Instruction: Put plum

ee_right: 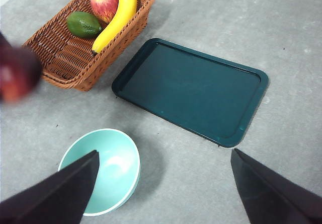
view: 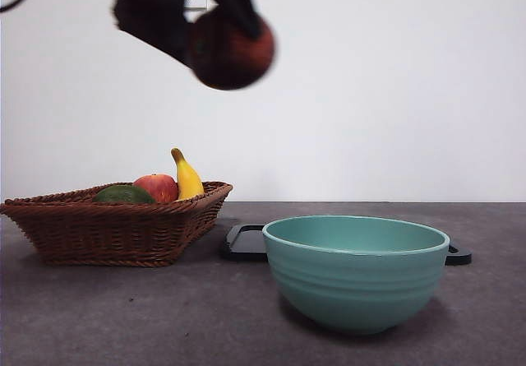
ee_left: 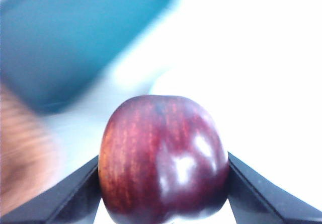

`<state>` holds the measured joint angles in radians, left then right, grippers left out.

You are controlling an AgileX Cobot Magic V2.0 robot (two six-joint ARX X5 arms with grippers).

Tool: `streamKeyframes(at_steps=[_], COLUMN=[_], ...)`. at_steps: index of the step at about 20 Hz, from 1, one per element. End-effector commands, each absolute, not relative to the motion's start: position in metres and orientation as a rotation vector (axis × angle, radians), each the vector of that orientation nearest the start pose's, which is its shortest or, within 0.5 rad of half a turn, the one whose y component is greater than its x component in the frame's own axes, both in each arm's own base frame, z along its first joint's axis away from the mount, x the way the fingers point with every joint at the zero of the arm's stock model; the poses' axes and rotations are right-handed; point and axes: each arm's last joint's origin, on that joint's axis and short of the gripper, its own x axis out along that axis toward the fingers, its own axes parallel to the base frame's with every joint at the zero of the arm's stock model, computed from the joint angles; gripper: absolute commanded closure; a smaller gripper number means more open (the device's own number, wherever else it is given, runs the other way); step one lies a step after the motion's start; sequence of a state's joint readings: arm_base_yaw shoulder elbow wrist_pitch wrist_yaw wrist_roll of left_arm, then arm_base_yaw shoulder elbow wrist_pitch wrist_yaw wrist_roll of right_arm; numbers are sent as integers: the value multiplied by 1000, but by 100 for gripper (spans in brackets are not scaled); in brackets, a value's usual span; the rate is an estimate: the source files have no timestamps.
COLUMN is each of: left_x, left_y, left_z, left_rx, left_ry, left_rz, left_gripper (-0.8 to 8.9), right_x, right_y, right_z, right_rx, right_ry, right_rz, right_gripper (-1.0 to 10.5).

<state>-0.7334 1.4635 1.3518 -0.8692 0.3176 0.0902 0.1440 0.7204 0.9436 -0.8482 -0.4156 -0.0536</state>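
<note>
Plum (ee_left: 163,158): glossy, firm, we judge it slippery and fairly heavy.
Left gripper (ee_left: 163,183): clamped across its widest middle, high above bench (view: 164,317).
Right gripper (ee_right: 163,183): jaws apart, waiting.

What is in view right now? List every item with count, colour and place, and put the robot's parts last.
plum: one, dark maroon, held in the air above the table by the left gripper
basket: one, brown wicker, on the table
apple: one, red-yellow, in the basket
banana: one, yellow, in the basket
green fruit: one, dull green, in the basket
tray: one, dark teal, beside the basket
bowl: one, light teal, in front of the tray
left gripper: shut on the plum
right gripper: open, high above the table
</note>
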Motion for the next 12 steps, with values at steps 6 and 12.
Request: streamKeyframes(at_steps=[6,12], left_x=[204,207], left_y=[-281,-308], left_z=[261,218], left_rx=[436,567], left_ry=[1040,1054], left_rz=[-1134,-1099], left_gripper=[542,542], right_x=[121,121], right_y=[30,30], right_z=[341,341], right_rx=[24,24], right_ry=[587,587], right_rz=[564,564], right_gripper=[527,527])
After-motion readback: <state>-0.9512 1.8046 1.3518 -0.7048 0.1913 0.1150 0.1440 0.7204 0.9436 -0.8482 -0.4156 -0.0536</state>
